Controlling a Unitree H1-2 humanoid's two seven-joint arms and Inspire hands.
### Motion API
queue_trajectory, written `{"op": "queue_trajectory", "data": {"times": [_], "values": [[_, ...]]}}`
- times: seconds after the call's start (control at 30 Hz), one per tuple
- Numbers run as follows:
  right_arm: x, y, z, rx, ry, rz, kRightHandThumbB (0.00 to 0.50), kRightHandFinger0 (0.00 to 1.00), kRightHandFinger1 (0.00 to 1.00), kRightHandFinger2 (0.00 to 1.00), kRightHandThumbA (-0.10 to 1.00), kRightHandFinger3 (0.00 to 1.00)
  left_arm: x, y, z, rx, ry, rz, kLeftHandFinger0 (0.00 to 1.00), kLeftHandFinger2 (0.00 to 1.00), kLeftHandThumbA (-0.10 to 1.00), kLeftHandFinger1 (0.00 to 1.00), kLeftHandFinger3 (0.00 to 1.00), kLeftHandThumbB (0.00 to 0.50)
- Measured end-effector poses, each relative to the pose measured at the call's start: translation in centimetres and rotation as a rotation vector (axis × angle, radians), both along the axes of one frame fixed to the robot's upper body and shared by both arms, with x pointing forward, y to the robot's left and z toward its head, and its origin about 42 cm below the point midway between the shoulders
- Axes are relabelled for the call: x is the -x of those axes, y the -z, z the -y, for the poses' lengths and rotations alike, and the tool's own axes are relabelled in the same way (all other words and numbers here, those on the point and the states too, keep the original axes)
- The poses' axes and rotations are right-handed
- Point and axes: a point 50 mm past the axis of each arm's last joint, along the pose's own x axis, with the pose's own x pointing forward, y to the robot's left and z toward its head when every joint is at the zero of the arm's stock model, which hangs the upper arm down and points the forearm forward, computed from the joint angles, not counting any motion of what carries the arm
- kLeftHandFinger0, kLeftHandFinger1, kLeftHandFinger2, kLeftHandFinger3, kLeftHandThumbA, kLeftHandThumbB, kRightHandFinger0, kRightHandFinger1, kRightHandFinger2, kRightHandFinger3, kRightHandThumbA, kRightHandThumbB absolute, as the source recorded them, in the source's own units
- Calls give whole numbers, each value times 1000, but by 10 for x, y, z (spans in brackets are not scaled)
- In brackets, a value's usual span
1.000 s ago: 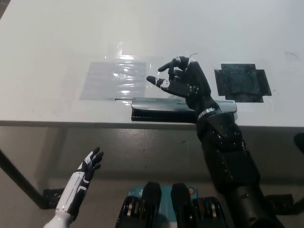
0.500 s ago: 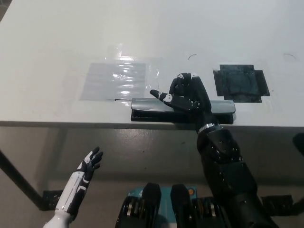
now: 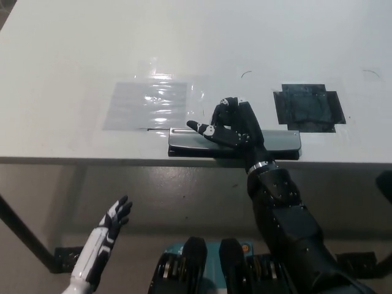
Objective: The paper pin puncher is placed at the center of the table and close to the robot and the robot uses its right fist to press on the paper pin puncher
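Right hand (image 3: 231,127), fingers curled, rests on paper pin puncher (image 3: 190,139).

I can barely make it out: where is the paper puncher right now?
In the head view, the paper pin puncher lies along the table's near edge, centre, under the right hand.

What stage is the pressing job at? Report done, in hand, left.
Done: paper pin puncher lies at the table near edge. In hand: right hand, curled shut, rests on its bar. Left: whether it is fully pressed cannot be seen. Left hand hangs open below the table.
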Motion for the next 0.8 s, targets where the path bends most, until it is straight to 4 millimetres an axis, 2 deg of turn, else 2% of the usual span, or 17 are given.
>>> {"op": "queue_trajectory", "data": {"times": [0.07, 0.1, 0.2, 0.23, 0.3, 0.37, 0.47, 0.53, 0.57, 0.63, 0.67, 0.73, 0.77, 0.8], "values": [[0, 3, -1, 7, -1, -1, 134, 0, 0, 161, 1000, 0, 10, 7, -1, 0, -5, -27, 1000, 1000, 1000, 1000, 1000, 247], [0, 5, -1, 8, -1, 1, 149, 0, 0, 153, 1000, 0, 14, 10, -2, 0, -8, -37, 1000, 1000, 1000, 1000, 1000, 233], [1, 8, -1, 13, 0, 5, 186, 0, 0, 229, 1000, 77, 22, 15, -3, -1, -12, -57, 1000, 1000, 1000, 1000, 1000, 231], [1, 8, -1, 14, 0, 8, 190, 0, 0, 248, 1000, 96, 23, 15, -3, -1, -13, -60, 1000, 1000, 1000, 1000, 1000, 242], [1, 10, -1, 17, 0, 13, 200, 0, 0, 265, 1000, 110, 24, 16, -3, -3, -12, -61, 1000, 1000, 1000, 1000, 1000, 233], [1, 10, -1, 19, -1, 16, 166, 0, 0, 260, 1000, 101, 24, 16, -3, -3, -12, -60, 1000, 1000, 1000, 1000, 1000, 236], [1, 11, -1, 22, -1, 16, 209, 0, 0, 283, 1000, 126, 23, 16, -3, -3, -11, -60, 1000, 1000, 1000, 1000, 1000, 231], [0, 11, -1, 23, 0, 13, 197, 0, 7, 283, 1000, 110, 22, 15, -3, -3, -10, -57, 1000, 1000, 1000, 1000, 1000, 231], [-1, 10, -1, 20, 2, 13, 174, 21, 0, 248, 1000, 97, 21, 14, -3, -3, -9, -53, 1000, 1000, 1000, 1000, 1000, 247], [-2, 8, 0, 8, 9, 22, 161, 0, 0, 187, 1000, 33, 18, 12, -2, -4, -7, -42, 1000, 1000, 1000, 1000, 1000, 253], [-2, 6, 1, -1, 13, 30, 172, 0, 0, 181, 1000, 30, 16, 11, -2, -4, -6, -38, 1000, 1000, 1000, 1000, 1000, 258], [0, -10, 5, -45, 27, 111, 212, 0, 0, 139, 1000, 0, 12, 8, -2, -4, -5, -29, 1000, 1000, 1000, 1000, 1000, 259], [2, -14, 6, -55, 30, 132, 214, 0, 0, 116, 1000, 0, 12, 8, -2, -4, -6, -30, 1000, 1000, 1000, 1000, 1000, 255], [4, -22, 7, -69, 33, 165, 190, 0, 0, 64, 1000, 0, 12, 9, -2, -4, -7, -33, 1000, 1000, 1000, 1000, 1000, 250]]}}
